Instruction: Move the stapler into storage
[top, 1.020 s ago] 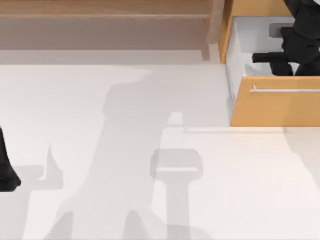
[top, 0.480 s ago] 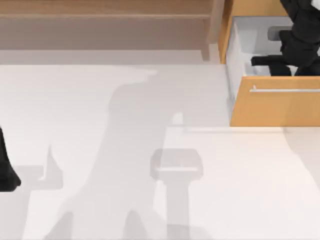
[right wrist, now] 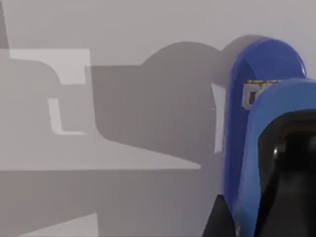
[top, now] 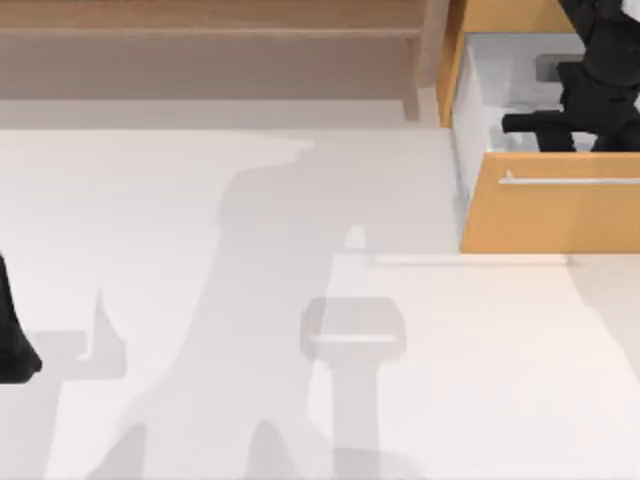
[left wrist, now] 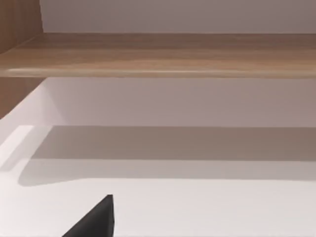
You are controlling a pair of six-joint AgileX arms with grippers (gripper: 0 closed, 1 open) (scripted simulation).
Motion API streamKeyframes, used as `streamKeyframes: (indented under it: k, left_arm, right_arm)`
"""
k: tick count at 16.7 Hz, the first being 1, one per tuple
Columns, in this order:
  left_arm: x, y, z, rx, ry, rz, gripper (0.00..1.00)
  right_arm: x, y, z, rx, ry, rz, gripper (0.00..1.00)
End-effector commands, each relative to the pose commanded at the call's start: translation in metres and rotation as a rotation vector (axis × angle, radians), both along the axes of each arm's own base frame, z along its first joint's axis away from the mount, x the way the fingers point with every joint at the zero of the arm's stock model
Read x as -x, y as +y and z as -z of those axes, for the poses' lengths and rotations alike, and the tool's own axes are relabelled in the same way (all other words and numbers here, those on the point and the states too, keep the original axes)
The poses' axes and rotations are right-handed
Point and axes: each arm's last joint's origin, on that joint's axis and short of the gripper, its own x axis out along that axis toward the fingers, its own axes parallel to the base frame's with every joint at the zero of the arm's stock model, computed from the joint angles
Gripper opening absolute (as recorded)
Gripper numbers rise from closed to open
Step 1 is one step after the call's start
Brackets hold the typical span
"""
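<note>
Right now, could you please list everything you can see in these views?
stapler: one, dark from above, blue in the right wrist view, above the open drawer's white interior.
drawer: one, orange-tan, table's far right, pulled open.
handle: one, silver bar, on the drawer front.
shelf: one, pale wood, along the far edge.
table: one, white.
right hand: black, over the drawer, holding the stapler.
left hand: black, parked at the table's left edge.

pale-wood shelf (left wrist: pixel 163 54) across far side | white table (left wrist: pixel 197 207) | black claw tip (left wrist: pixel 96 219) at edge
</note>
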Motion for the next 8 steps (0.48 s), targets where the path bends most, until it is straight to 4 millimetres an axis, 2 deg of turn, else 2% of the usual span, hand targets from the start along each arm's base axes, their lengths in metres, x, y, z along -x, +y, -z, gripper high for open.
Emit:
streamKeyframes:
  k: [6,8]
  left_arm:
    - [0.0000,0.0000,0.0000,0.000,0.000,0.000,1.00]
    - [0.0000,0.0000,0.0000,0.000,0.000,0.000,1.00]
  right_arm:
    - [0.0000,0.0000,0.0000,0.000,0.000,0.000,0.98]
    - [0.0000,0.0000,0.0000,0.000,0.000,0.000,1.00]
